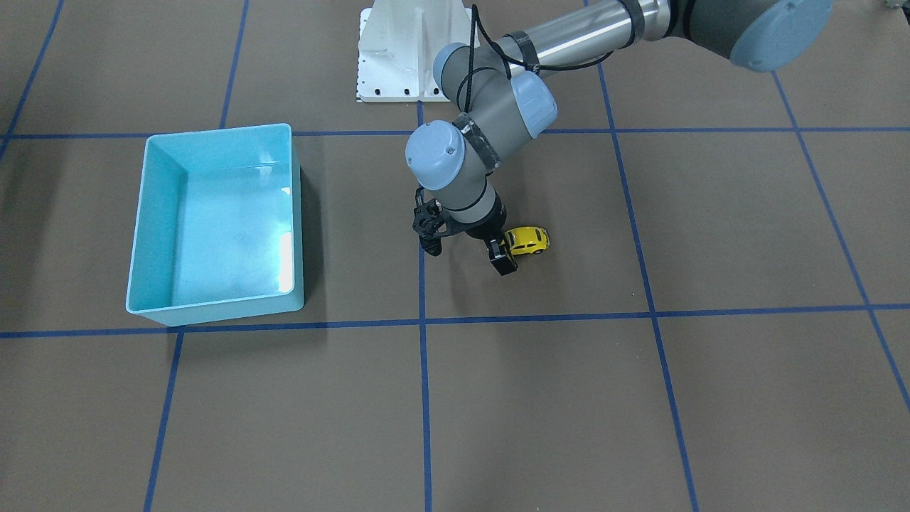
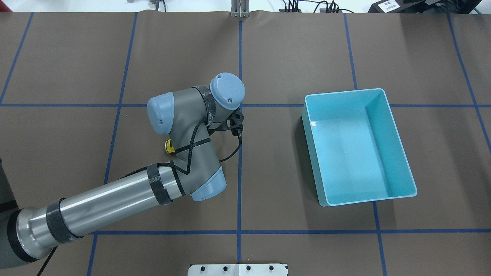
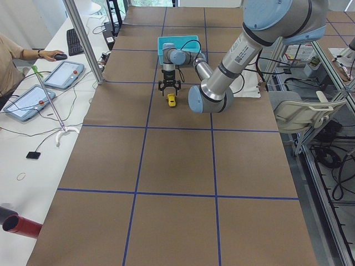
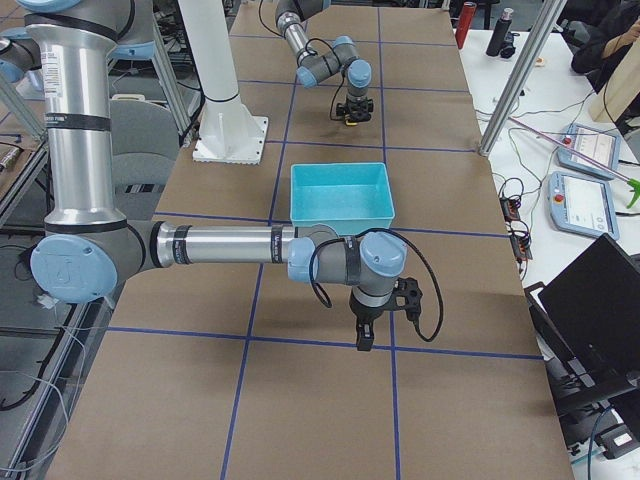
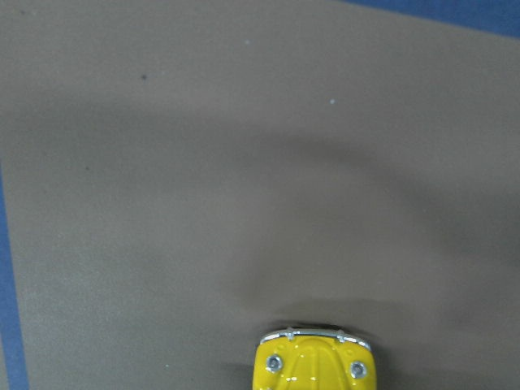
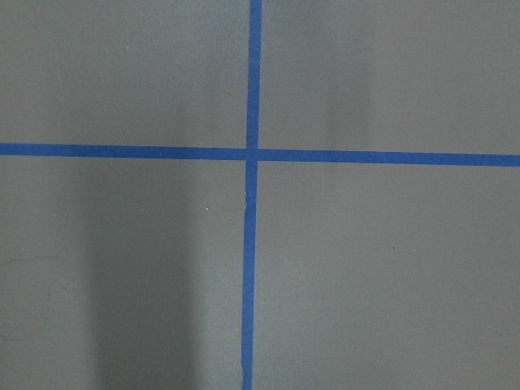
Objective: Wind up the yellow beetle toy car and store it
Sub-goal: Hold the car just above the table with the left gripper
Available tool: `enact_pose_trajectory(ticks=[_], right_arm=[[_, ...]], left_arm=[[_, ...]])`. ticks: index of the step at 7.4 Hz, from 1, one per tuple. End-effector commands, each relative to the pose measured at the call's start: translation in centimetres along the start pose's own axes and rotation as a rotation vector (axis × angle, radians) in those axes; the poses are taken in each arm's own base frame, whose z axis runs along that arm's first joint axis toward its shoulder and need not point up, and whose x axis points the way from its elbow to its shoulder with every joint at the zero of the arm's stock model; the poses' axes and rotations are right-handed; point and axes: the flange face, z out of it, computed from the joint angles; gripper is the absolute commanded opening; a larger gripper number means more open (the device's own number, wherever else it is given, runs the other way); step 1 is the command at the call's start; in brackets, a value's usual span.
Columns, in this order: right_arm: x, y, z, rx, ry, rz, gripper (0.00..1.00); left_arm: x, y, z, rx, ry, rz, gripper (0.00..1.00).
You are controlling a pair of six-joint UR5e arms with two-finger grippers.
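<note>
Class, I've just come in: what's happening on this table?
The left gripper, jaws open, hangs close to the yellow beetle toy car, which sits on the table ungripped. The light blue bin stands apart, with no car in it. The right gripper is away from both, over bare table.

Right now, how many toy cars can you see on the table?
1. The yellow toy car sits on the table beside the left end effector, apart from the empty blue bin. The left arm hides some table, so another could be out of sight.
</note>
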Motion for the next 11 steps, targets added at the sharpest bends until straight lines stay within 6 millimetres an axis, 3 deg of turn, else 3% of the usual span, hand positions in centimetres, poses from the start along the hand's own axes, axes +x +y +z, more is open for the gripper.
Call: enact_pose_trajectory(ticks=[1, 8, 9, 10, 11], right_arm=[[-0.05, -0.09, -0.08, 0.002, 0.001, -0.002, 1.00], [0.03, -0.07, 0.03, 0.000, 0.000, -0.001, 1.00], [0.06, -0.06, 0.05, -0.001, 0.002, 0.000, 1.00], [0.05, -0.07, 0.03, 0.000, 0.002, -0.001, 1.00], [0.10, -0.06, 0.09, -0.001, 0.002, 0.000, 1.00]], left_arm=[[0.07, 0.20, 0.36, 0.000, 0.009, -0.001, 0.92], [0.56, -0.35, 0.01, 0.047, 0.068, 0.004, 0.88], [0.55, -0.35, 0.08, 0.046, 0.068, 0.020, 0.83], [0.53, -0.30, 0.19, 0.045, 0.067, 0.026, 0.70], [0.45, -0.19, 0.22, 0.039, 0.069, 0.016, 0.51]])
